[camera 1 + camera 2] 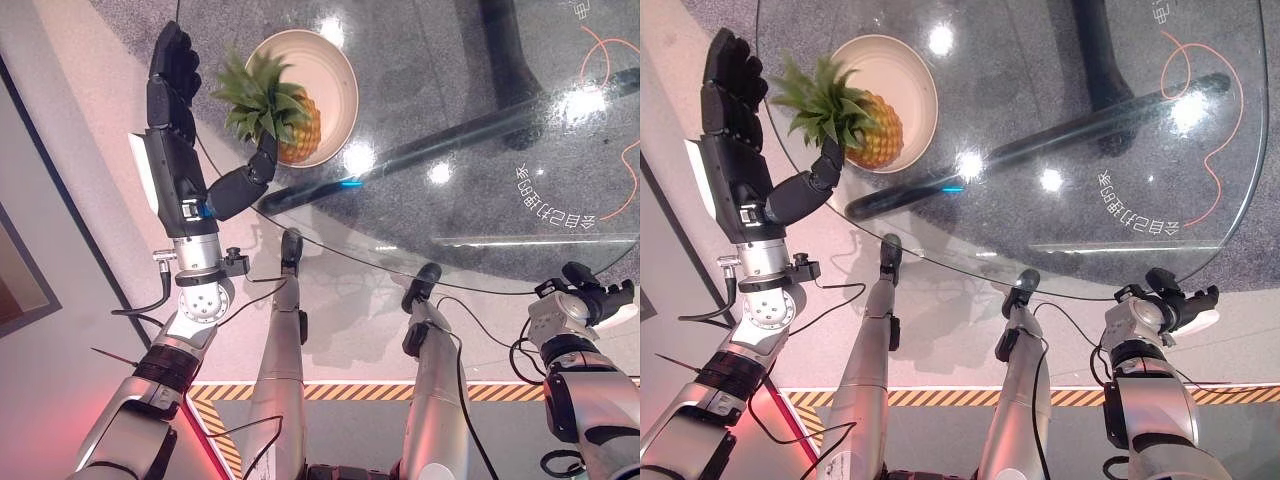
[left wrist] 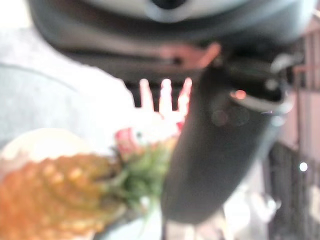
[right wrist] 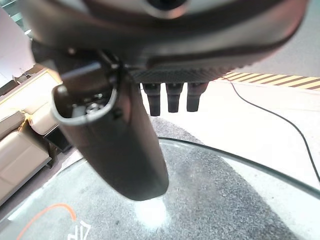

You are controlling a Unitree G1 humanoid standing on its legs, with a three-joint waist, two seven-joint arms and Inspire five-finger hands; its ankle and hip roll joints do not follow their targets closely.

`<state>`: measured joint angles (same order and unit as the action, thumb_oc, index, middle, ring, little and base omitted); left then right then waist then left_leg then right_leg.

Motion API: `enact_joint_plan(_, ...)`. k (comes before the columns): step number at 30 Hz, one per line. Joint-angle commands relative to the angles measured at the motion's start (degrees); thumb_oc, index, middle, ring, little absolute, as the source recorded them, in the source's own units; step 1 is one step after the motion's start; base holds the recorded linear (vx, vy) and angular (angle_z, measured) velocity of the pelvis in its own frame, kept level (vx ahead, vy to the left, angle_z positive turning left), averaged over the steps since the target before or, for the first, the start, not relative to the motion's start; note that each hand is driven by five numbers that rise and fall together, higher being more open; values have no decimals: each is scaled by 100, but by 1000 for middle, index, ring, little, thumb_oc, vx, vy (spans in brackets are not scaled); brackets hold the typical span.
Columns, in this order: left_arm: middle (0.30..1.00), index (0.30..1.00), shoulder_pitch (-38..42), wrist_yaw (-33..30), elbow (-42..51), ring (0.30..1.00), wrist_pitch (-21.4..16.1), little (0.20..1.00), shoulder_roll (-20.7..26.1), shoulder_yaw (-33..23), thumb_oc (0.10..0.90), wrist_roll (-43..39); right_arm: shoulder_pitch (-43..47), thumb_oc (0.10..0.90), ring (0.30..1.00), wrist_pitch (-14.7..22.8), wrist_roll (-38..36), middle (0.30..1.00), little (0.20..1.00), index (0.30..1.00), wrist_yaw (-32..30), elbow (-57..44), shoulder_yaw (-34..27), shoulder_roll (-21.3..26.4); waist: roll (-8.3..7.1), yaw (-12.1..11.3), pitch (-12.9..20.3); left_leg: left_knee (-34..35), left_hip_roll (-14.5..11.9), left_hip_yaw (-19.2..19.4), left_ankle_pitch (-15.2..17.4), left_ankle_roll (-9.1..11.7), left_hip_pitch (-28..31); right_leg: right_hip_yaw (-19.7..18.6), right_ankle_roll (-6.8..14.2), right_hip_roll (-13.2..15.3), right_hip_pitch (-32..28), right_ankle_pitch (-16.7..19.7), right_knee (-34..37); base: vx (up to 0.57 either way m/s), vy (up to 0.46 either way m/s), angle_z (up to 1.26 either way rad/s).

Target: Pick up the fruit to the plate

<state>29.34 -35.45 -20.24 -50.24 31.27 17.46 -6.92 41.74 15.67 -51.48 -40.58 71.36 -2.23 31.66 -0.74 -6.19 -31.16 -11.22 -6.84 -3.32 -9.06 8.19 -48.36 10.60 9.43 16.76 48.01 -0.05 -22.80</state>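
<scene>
On the glass table (image 1: 480, 200), a golden, green-crowned pineapple (image 1: 300, 130) lies in the plate (image 1: 335, 75), left hand (image 1: 175, 90) open beside.

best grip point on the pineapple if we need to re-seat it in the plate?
Probably the body of the pineapple, not the crown. It lies on its side in the plate, leaves spilling over the rim toward the open left hand, whose thumb sits by the crown. The leaves are thin and splayed, the body broad and firm. Come from above, fingers across the body's width.
</scene>
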Motion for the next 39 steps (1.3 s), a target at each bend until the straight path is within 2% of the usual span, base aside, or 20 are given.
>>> enact_joint_plan(1,900,900,230,88,873,900,-527,900,55,-209,800,84,-459,800,900,332,-98,900,900,900,-72,62,-215,483,110,-28,137,-788,210,-7,969,-307,-11,211,-29,-130,-143,397,534,0,0,0)
enact_joint_plan(14,900,900,206,20,1046,900,-286,900,150,-201,800,207,-491,800,900,305,-111,900,900,900,-63,64,-256,499,120,-48,137,-781,222,-12,956,-317,23,232,-21,-120,-185,400,517,0,0,0)
enact_joint_plan(31,900,900,-127,-261,829,900,-69,900,334,-152,800,625,-643,800,900,320,-129,900,900,900,12,55,-297,625,234,-72,137,-765,241,17,935,-300,72,218,-37,-85,-206,351,477,0,1,0)
enact_joint_plan(37,900,900,-298,-230,1039,900,-145,900,393,-227,800,453,-762,800,900,290,-53,900,900,900,121,30,-305,591,246,-89,137,-692,226,49,923,-302,185,221,-46,-105,-322,330,510,-1,1,1)
enact_joint_plan(39,900,900,-489,-343,1207,900,-96,900,394,-390,800,189,-1008,800,900,334,-15,900,900,900,273,8,-344,482,239,-114,137,-585,213,77,903,-301,418,228,-38,-113,-542,331,588,-2,-19,0)
